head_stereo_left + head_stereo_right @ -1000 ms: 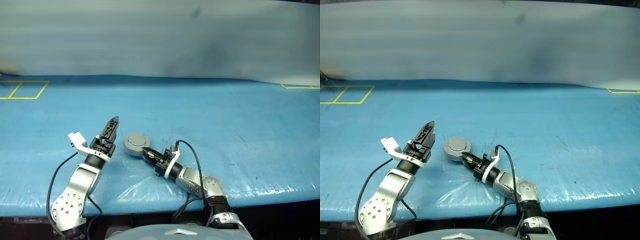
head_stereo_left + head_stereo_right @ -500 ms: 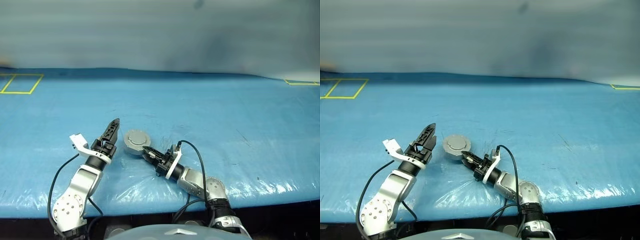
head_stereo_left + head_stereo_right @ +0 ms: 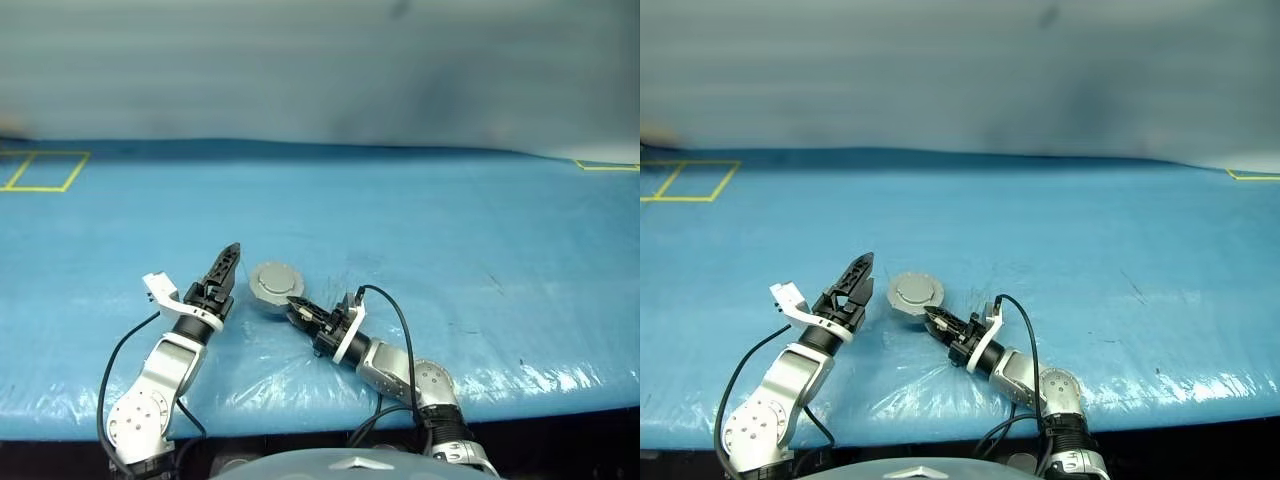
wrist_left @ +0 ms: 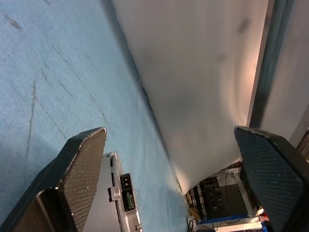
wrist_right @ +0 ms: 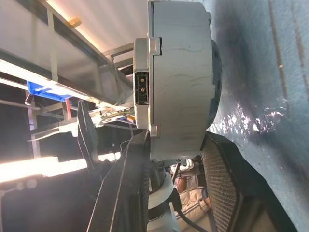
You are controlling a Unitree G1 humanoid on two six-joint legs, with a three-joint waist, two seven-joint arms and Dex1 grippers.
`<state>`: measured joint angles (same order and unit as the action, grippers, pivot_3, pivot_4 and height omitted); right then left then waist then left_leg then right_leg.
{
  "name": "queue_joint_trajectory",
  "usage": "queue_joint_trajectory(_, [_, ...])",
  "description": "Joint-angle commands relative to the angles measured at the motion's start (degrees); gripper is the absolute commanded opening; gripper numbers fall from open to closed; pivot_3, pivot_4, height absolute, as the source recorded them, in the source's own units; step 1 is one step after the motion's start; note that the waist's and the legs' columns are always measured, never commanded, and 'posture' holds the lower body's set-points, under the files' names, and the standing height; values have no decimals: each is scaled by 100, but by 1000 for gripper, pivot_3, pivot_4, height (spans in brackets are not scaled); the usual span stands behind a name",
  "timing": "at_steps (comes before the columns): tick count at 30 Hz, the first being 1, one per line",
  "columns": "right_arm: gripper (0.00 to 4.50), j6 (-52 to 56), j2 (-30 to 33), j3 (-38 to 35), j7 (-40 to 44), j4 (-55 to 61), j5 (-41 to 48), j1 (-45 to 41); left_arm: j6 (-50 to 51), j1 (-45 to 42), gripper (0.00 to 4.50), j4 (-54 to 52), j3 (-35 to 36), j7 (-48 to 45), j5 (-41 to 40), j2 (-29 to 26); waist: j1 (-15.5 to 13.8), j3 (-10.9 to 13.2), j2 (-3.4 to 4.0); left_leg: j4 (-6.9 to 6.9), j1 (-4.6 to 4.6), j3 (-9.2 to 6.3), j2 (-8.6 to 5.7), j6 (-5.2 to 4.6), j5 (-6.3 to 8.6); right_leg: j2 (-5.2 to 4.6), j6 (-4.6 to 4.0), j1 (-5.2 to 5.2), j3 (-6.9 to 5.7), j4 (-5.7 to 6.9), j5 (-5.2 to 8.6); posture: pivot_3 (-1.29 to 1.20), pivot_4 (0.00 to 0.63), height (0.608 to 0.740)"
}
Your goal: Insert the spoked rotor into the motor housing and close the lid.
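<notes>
Right pincer (image 3: 297, 304), low in the centre of the left eye view, lies tips-first against the lower right edge of the closed motor housing (image 3: 274, 283) on the blue worktop (image 3: 450, 230), while the left pincer (image 3: 226, 266) sits just left of it, spread and empty. Left wrist view: its pads (image 4: 82, 164) stand wide apart, the housing's edge low beside one. Right wrist view: the fingers (image 5: 128, 188) straddle the housing's rim part-open under the lid (image 5: 145, 72); this arm looks nearer.
</notes>
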<state>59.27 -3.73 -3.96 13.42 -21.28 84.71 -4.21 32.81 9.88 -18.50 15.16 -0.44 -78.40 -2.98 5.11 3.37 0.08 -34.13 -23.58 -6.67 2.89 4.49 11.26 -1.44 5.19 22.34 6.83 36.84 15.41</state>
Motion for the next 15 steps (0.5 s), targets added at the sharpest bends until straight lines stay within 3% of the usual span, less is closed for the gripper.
queue_joint_trajectory(1, [1248,-1108,424,-332,-1142,2427,-1089,-2447,-46,-56,4500,-379,12,-103,-295,87,-13,-52,43,4,-1,0,1,0,2,2,-11,5,0,-2,18,0,0,740])
queue_joint_trajectory(15, [1248,-1142,435,-305,-1088,2397,-1098,-2504,-303,8,4500,-372,-136,-163,-31,173,-25,-148,69,8,-2,0,0,0,2,3,-13,7,1,-2,19,0,0,740])
